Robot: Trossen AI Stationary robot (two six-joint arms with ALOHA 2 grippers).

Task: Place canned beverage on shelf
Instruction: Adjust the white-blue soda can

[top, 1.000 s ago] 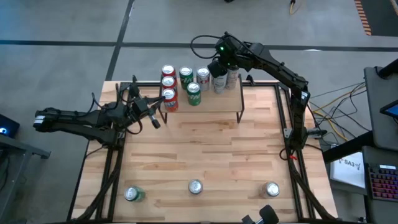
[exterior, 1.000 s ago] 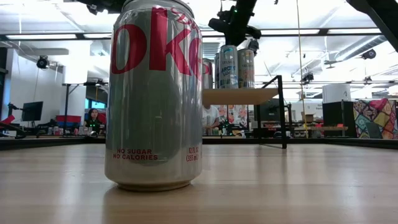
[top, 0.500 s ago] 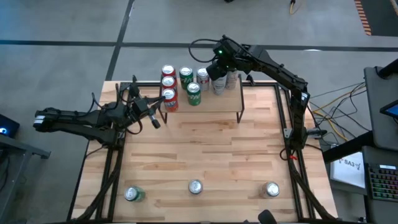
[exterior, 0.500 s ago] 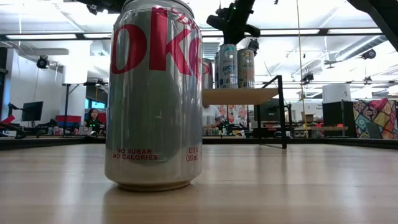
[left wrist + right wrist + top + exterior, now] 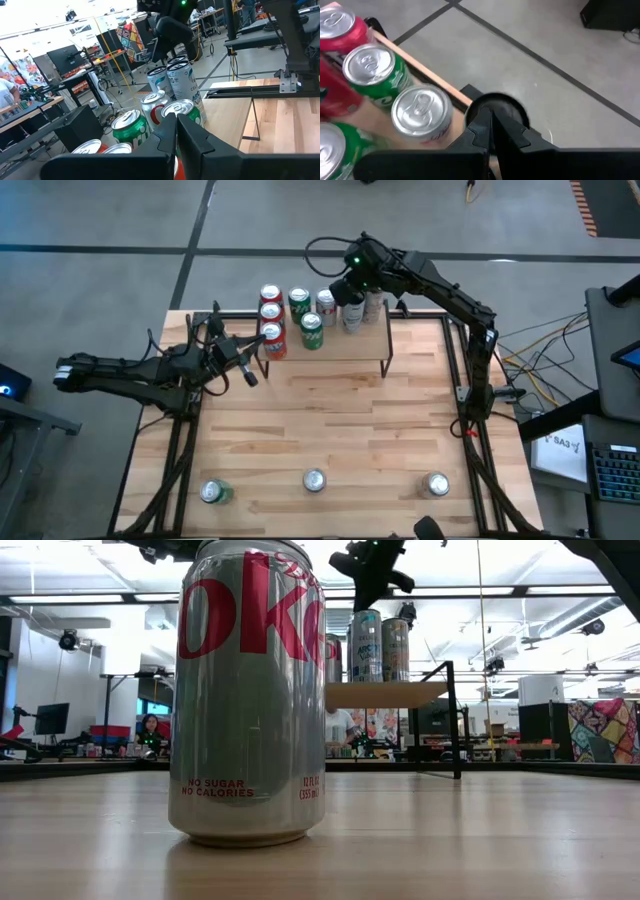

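Observation:
The shelf (image 5: 350, 348) stands at the table's far middle, a light-wood board on black legs; it also shows in the low view (image 5: 385, 694). Several cans stand upright on it: red ones (image 5: 270, 311), green ones (image 5: 312, 330) and silver ones (image 5: 352, 315). My right gripper (image 5: 345, 288) hovers above the silver cans, shut and empty; it also shows in the low view (image 5: 370, 565) and in its wrist view (image 5: 490, 125). My left gripper (image 5: 250, 372) waits shut and empty just left of the shelf.
Three more cans stand upright near the table's near edge: a green one (image 5: 212, 492), a silver one (image 5: 314, 480) and another silver one (image 5: 437, 484). A Diet Coke can (image 5: 250, 690) fills the low view's left half. Bare wood (image 5: 330, 420) lies between the shelf and these cans.
My right gripper has risen a little above the silver cans on the shelf. The cans have stayed where they were.

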